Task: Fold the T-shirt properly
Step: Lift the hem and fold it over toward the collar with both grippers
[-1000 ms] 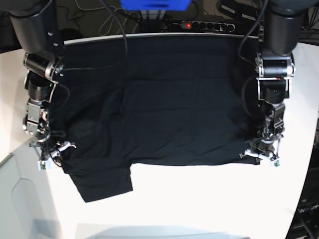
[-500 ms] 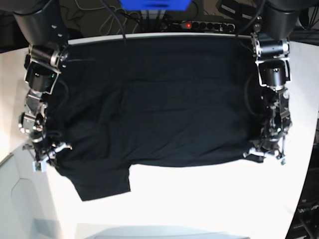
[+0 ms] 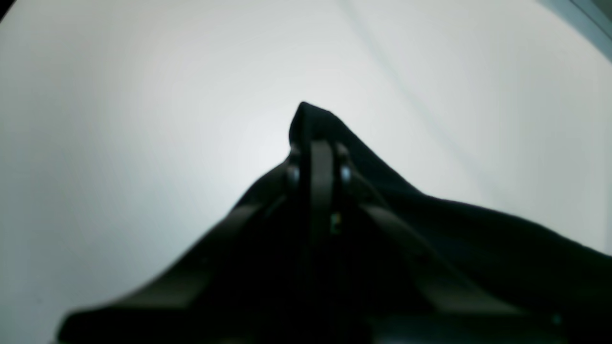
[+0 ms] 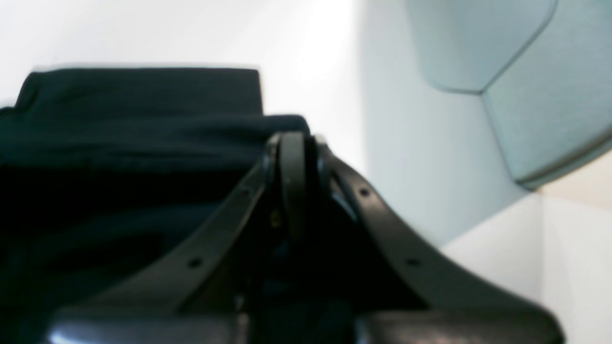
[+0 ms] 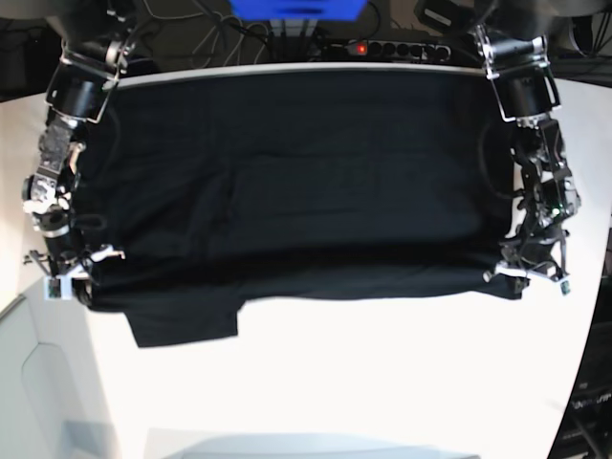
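The T-shirt (image 5: 287, 191) lies spread across the white bench (image 5: 382, 382), stretched between the two end effectors. The left end effector (image 3: 319, 143) is closed, pinching one corner of the black cloth, which peaks up just beyond its tips. The right end effector (image 4: 291, 143) is likewise clamped on the opposite corner, with a folded layer of cloth just beside it.

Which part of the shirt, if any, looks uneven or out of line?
The T-shirt has one flap hanging below its otherwise straight near edge, toward the right gripper. The left gripper side shows none.
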You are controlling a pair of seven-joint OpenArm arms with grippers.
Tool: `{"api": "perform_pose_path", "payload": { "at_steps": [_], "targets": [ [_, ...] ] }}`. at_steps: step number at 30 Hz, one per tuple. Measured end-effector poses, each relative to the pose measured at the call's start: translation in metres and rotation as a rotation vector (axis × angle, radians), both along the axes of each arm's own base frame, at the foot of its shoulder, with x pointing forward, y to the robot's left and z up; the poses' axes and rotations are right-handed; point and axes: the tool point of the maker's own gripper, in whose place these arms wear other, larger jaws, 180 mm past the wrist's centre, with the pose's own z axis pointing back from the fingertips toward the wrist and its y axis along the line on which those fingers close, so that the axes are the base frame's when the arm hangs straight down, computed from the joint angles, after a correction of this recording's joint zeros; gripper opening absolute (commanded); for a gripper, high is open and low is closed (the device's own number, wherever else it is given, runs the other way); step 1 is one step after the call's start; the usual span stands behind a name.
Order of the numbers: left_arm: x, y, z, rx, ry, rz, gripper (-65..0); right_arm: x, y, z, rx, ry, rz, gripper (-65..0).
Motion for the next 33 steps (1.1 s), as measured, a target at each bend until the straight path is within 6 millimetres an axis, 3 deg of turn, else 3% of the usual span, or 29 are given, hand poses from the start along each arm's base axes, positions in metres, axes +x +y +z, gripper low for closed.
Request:
{"api": "perform_pose_path", "payload": {
  "at_steps": [1, 2, 8, 12, 22, 26, 29, 33],
  "targets": [
    [-0.008, 0.001, 0.000, 0.003, -0.001, 0.000, -64.9, -0.020, -0.083, 0.036, -0.084, -0.189, -0.477, -65.0],
    [-0.011, 0.001, -0.001, 0.009, 0.003, 0.000, -64.9, -0.012, 0.002, 0.004, -0.010, -0.015, 0.009, -65.0],
    [-0.057, 0.001, -0.008, 0.001, 0.007, 0.044, -64.9, -0.051, 0.008, 0.014, -0.024, -0.037, 0.039, -65.0],
    [-0.075, 0.006, 0.001, 0.024, -0.017, 0.067, -64.9, -0.071, -0.005, 0.017, -0.033, -0.037, 0.019, -65.0],
    [-0.108, -0.007, -0.034, -0.019, 0.072, 0.080, -64.9, -0.102, -0.007, -0.025, 0.008, 0.087, 0.030, -65.0],
    [-0.120, -0.014, -0.047, -0.035, 0.106, 0.080, -64.6, -0.103, -0.008, -0.029, 0.014, 0.096, 0.027, -65.0],
    [-0.125, -0.014, -0.050, -0.035, 0.117, 0.079, -57.9, -0.111, -0.002, -0.034, 0.015, 0.117, 0.062, -65.0],
    [-0.135, -0.015, -0.054, -0.032, 0.133, 0.077, -38.8, -0.116, 0.005, -0.039, 0.024, 0.139, 0.099, -63.4]
  ]
}}
